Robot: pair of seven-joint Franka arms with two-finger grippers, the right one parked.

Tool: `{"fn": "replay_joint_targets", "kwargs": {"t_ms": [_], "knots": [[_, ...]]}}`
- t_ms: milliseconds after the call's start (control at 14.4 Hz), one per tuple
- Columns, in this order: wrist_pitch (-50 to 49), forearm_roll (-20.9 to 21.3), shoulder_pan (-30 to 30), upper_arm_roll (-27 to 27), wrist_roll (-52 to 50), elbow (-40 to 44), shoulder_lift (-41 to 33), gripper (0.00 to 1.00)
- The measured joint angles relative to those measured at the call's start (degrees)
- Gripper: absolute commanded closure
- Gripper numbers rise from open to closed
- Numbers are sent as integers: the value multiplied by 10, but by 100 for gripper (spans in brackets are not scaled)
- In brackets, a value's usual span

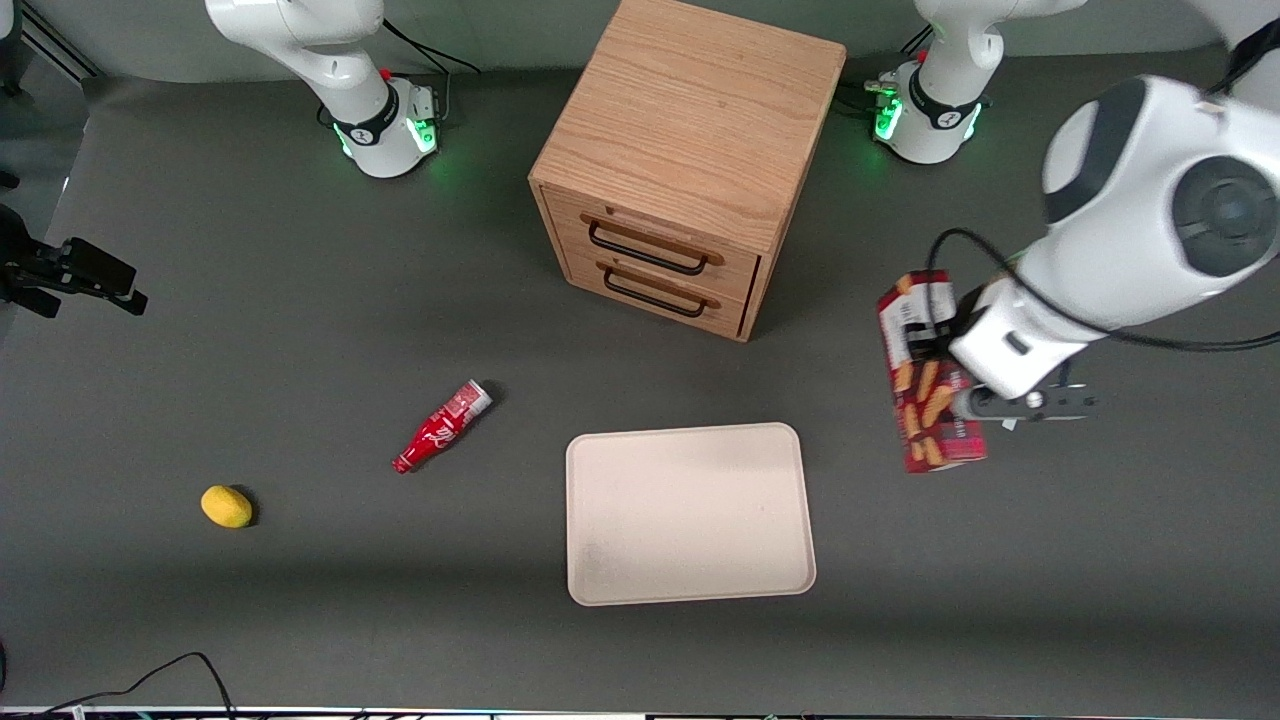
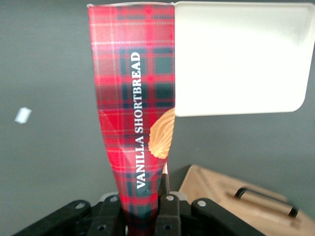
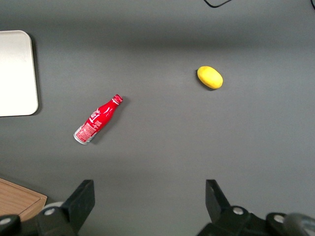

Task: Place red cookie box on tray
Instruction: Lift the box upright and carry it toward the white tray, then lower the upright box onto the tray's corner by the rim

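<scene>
The red cookie box is a long tartan carton with pictures of finger cookies. It is held off the grey table, beside the tray toward the working arm's end. My left gripper is shut on the box across its narrow sides. In the left wrist view the box runs straight out from the gripper, with a black finger pressed against its side. Its outer end overlaps the edge of the cream tray. Nothing lies on the tray.
A wooden two-drawer cabinet stands farther from the front camera than the tray. A small red bottle and a yellow lemon lie toward the parked arm's end. A white scrap lies on the table.
</scene>
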Motion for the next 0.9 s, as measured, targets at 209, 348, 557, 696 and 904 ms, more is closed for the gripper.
{"fn": "replay_joint_targets", "kwargs": {"t_ms": [209,348,557,696,904], "knots": [[76,41,-38,-13,-63,-2,63,100],[110,66,-44,-25,-79,-4,103,100],[181,114,-44,-27,-96,-13,152,100],[233,153,-44,-29,-112,-24,184,100],[293,216,-48,-34,-157,-29,230,100]]}}
